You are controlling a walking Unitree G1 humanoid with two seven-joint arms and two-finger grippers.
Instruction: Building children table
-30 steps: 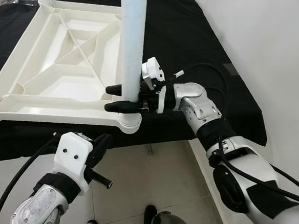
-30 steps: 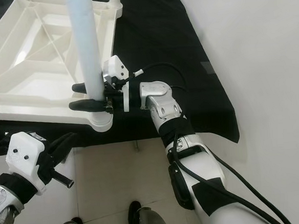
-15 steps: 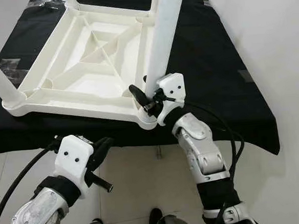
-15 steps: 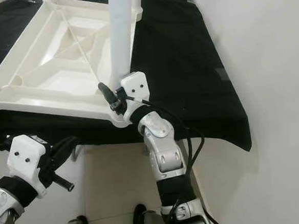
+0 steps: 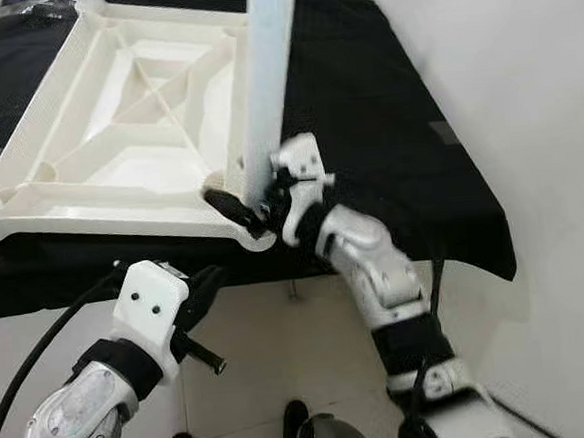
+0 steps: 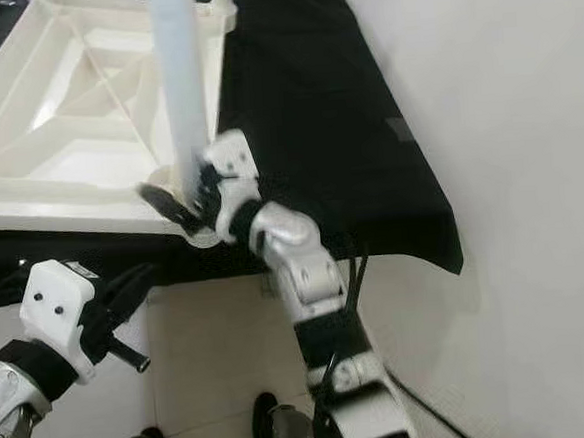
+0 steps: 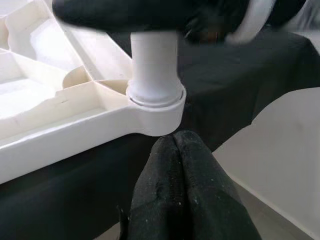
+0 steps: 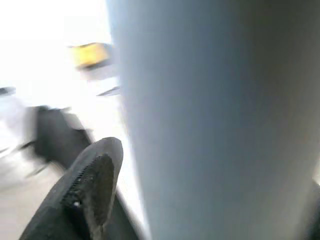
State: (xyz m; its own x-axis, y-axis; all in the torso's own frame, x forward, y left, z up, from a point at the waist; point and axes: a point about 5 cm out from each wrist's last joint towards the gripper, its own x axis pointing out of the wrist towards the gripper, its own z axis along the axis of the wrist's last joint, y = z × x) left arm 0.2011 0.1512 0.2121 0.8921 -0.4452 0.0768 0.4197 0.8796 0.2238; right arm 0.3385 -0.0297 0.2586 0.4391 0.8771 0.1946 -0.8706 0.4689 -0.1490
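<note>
Left gripper: low, front of table edge, fingers pressed together, empty, unchanged. Right gripper: rotated since second ago, fingers astride table leg near base; grip tightness cannot tell, blurred. Leg upright in corner socket of inverted white tabletop on black cloth; likely being twisted home

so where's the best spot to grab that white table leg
Grip the white table leg low on its round shaft, just above the corner socket, coming from the robot's side as the right tool does: it stands upright off the upturned tabletop.
</note>
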